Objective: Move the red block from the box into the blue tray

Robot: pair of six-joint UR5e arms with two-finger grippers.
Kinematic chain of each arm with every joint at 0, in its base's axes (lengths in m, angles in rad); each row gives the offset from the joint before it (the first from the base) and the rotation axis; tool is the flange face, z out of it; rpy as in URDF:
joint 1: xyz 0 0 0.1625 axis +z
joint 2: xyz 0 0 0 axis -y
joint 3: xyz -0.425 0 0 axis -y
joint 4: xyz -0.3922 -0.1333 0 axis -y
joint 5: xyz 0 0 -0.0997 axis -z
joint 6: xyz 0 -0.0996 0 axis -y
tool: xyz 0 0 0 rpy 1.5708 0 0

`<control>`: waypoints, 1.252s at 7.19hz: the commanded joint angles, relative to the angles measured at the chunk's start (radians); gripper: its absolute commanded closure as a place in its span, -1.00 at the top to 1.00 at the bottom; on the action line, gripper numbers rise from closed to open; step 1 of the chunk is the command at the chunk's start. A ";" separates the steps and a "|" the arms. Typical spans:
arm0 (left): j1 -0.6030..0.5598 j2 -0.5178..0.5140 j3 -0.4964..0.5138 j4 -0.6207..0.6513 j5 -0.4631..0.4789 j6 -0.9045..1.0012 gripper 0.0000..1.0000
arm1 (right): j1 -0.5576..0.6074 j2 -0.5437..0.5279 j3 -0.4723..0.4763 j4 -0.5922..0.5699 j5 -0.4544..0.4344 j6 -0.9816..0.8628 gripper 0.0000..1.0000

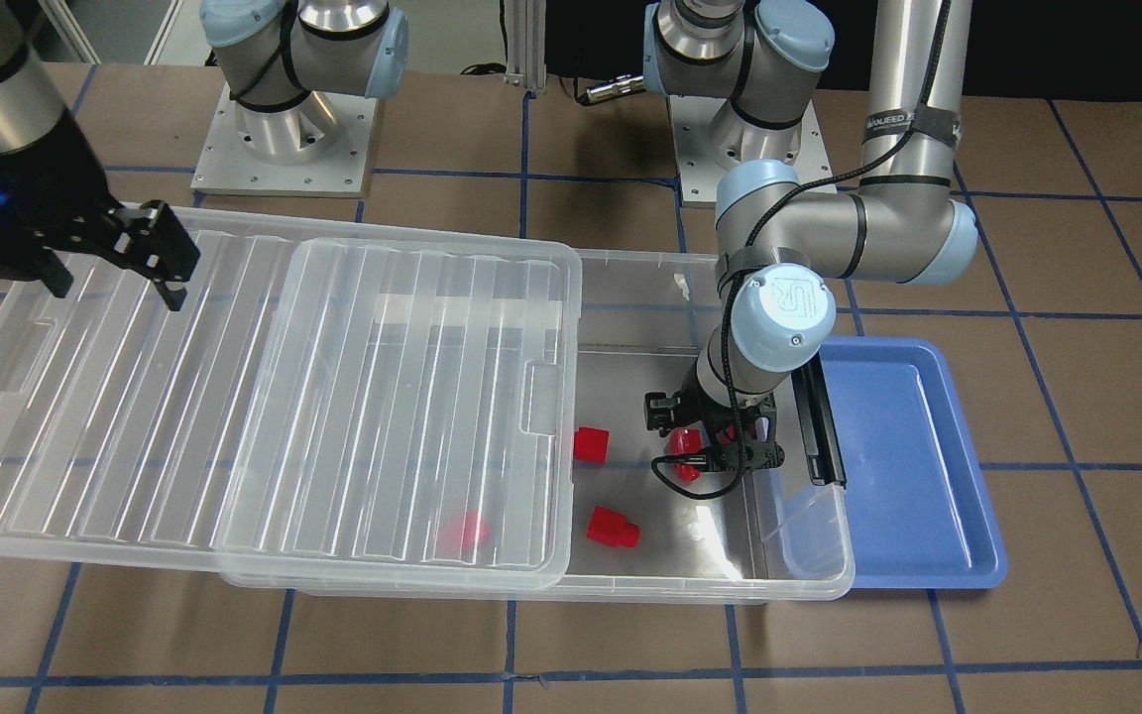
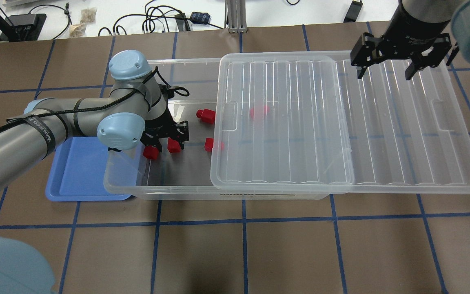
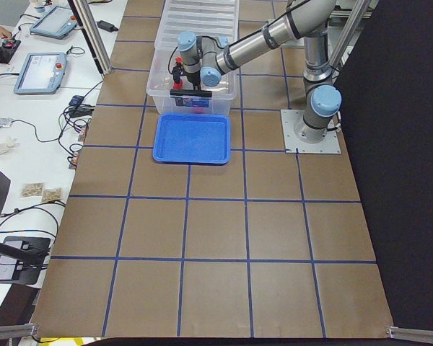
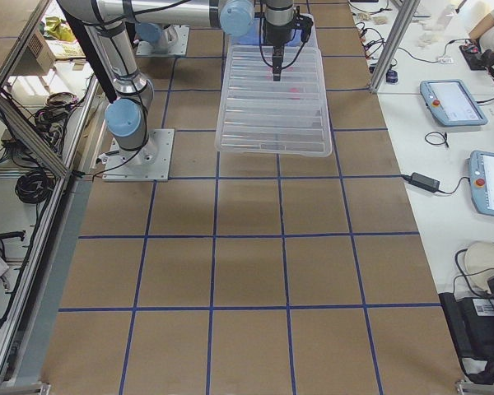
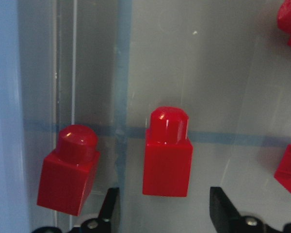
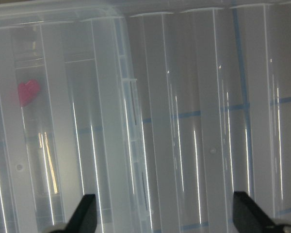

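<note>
Very little to read from here. Up the wrist from the left claw (image 2: 172, 143), the round blue cap (image 1: 789, 297) facing the front camera carries a grey "UR" logo. Further up that arm from the claw, a black strap (image 1: 903, 121) around the silver tube has white lettering that I read as "WANUEED", though I'm not sure of every letter. Similar lettering shows on a strap in the overhead view, on the forearm behind the claw. Along the box (image 2: 239, 195) wall nearest that camera, to the claw's right, runs a thin line of dark print too small to make out.
</note>
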 commanded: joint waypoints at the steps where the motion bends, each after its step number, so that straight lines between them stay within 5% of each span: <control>1: 0.000 -0.018 0.000 0.018 0.001 -0.003 0.30 | 0.011 0.000 0.001 0.000 0.006 0.015 1.00; 2: 0.000 -0.020 0.000 0.017 -0.001 -0.003 -0.20 | 0.011 -0.002 0.000 0.000 0.024 0.017 1.00; 3: 0.000 -0.020 0.000 0.017 -0.001 -0.003 -0.92 | 0.012 -0.006 0.001 0.002 0.026 0.059 1.00; 7: -0.006 0.040 0.061 0.004 0.002 -0.063 -1.00 | 0.012 -0.005 0.004 0.005 0.024 0.075 1.00; 9: -0.011 0.103 0.133 -0.132 0.001 -0.077 -1.00 | 0.012 -0.008 0.004 0.006 0.018 0.075 1.00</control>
